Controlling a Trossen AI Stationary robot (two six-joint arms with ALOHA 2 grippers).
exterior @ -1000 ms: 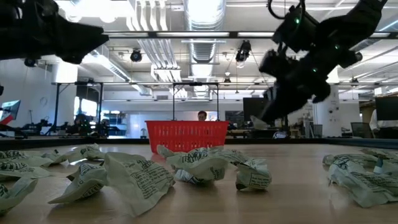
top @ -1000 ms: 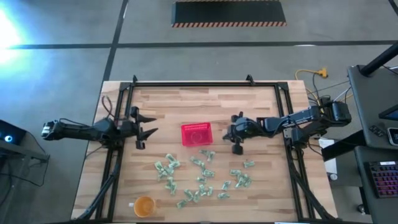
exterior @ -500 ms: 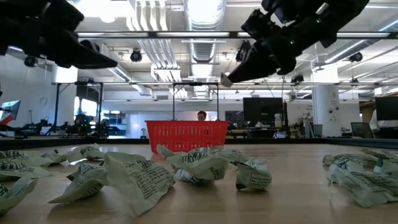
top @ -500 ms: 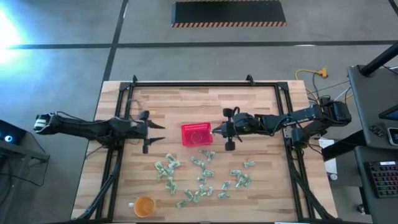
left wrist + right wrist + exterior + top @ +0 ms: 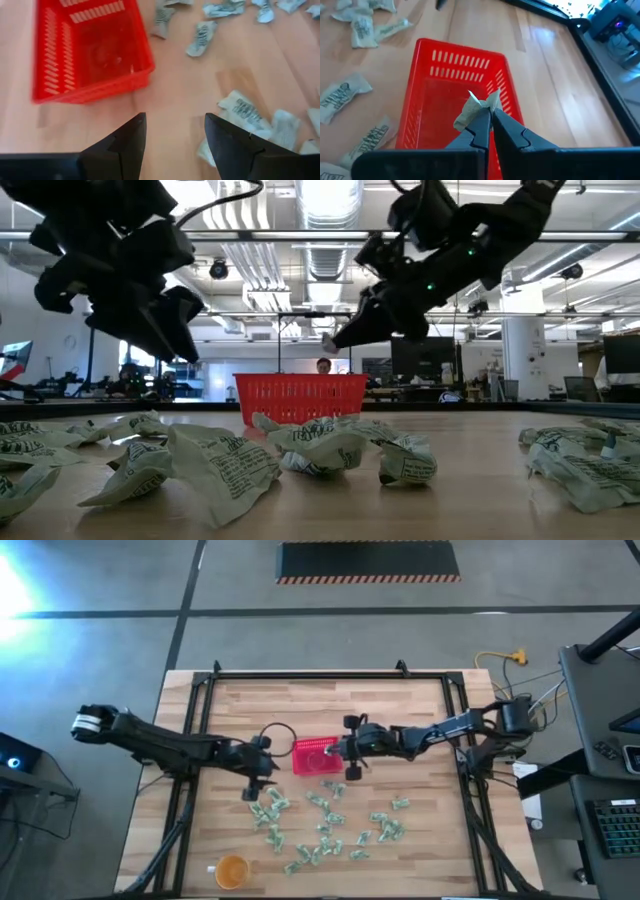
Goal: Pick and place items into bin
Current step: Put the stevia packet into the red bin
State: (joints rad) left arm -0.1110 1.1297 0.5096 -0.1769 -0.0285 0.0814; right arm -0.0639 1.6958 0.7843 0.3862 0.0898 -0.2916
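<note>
Most of the small crinkled pale wrapped packet [image 5: 479, 107] is hidden between the right gripper's [image 5: 487, 117] closed dark fingertips — only a ragged end shows. In the high view it is too small to make out. The left gripper's [image 5: 175, 131] finger bases are cut off by its wrist picture's edge. The square red meshed plastic basket [image 5: 300, 399] hides its inside in the low view, and the scattered pale green and white packets [image 5: 215, 465] nearest the lens are cropped.

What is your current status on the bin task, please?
Right gripper shut on packet above red basket. Left gripper open, beside basket. Nothing blocking.

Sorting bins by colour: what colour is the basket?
Red basket, with slotted sides; clearest in the right wrist view.
</note>
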